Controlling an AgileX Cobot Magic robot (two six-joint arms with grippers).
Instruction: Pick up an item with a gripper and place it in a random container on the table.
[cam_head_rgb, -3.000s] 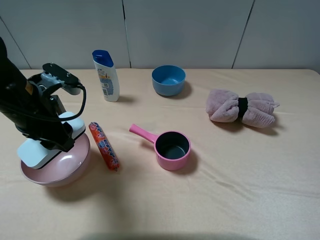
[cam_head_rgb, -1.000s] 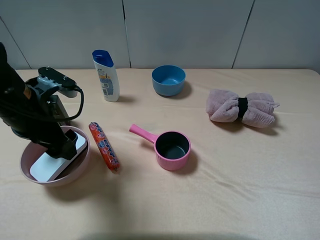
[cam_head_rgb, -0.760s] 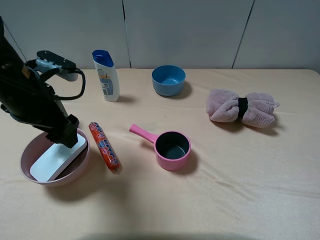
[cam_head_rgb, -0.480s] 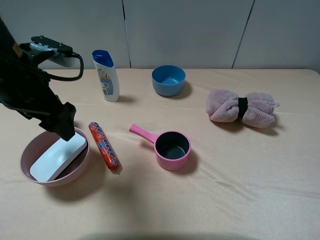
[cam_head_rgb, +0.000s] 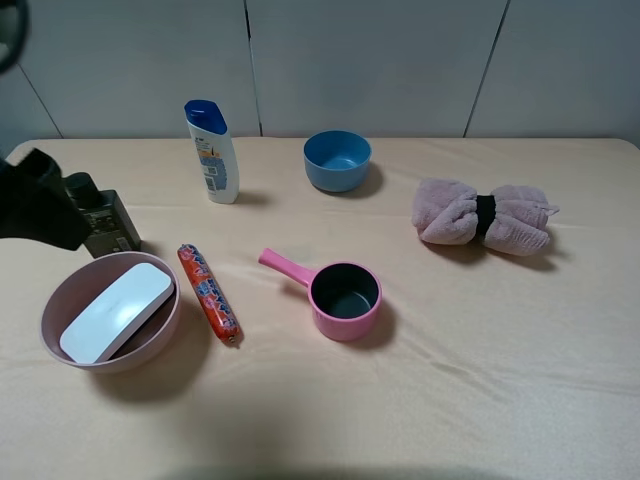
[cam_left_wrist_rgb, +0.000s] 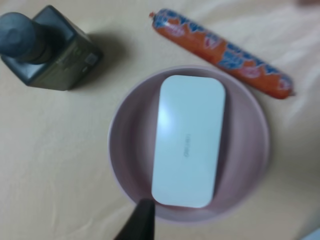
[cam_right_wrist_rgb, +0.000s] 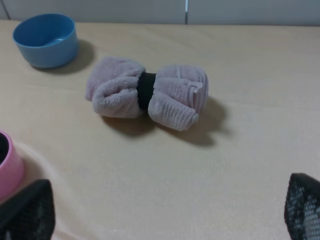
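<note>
Lying in the pink bowl (cam_left_wrist_rgb: 250, 165), white case (cam_left_wrist_rgb: 189, 140) apart from the released left claw (cam_left_wrist_rgb: 137, 225).

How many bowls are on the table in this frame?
2. The large pink bowl sits at the table's front left and holds the white case. The small blue bowl stands at the back, near the middle.
</note>
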